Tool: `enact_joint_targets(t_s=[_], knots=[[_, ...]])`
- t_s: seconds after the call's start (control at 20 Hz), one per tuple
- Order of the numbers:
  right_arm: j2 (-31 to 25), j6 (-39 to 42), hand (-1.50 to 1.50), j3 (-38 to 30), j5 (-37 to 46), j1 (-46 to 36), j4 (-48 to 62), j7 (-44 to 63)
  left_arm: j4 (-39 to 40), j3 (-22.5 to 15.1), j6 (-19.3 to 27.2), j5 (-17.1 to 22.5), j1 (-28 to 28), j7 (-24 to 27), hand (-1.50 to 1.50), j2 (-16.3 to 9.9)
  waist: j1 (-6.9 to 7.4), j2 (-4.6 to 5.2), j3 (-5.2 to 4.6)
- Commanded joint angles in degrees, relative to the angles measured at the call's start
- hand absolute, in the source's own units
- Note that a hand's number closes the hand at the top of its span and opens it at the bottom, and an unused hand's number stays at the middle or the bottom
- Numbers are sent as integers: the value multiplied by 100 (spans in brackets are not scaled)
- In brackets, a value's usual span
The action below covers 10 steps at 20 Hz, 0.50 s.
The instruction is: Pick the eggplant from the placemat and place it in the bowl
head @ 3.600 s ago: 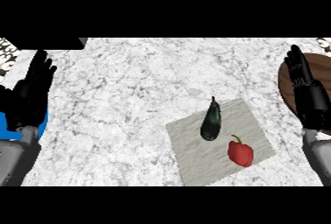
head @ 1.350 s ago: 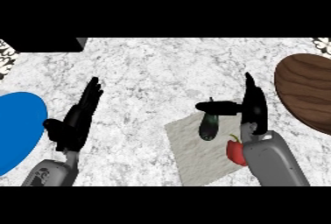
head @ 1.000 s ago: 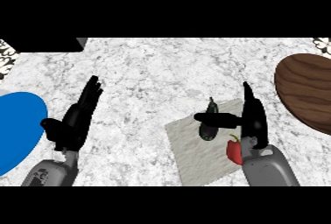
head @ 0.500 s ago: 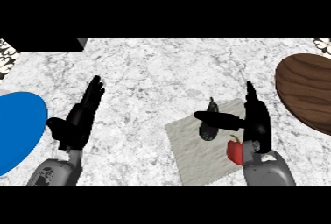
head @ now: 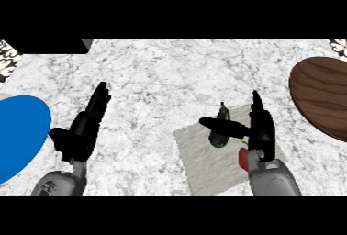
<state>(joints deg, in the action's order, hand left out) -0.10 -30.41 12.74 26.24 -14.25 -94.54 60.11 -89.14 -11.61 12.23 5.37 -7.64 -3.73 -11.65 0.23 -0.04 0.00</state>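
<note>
head view, right hand (head: 261, 128) open, thumb seemingly over eggplant (head: 219, 137)

The eggplant (head: 218, 133) lies on the placemat (head: 210, 165), with the bowl (head: 322, 103) to the right.

A kitchen: a white marbled stone counter (head: 169, 73) carries a pale placemat (head: 210, 165), a brown wooden bowl (head: 322, 101) and a blue plate (head: 20, 133).
</note>
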Motion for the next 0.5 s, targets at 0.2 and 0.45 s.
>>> enact_joint_targets(t_s=[0.2,0.45], knots=[[9,-1008,-150,639,-341,363,493,-197,16,91,-126,-227,1,-21,0,203,-7,1,1],[9,-569,-150,273,-169,250,902,-181,139,329,-354,-192,-28,2,0,182,-20,1,0]])
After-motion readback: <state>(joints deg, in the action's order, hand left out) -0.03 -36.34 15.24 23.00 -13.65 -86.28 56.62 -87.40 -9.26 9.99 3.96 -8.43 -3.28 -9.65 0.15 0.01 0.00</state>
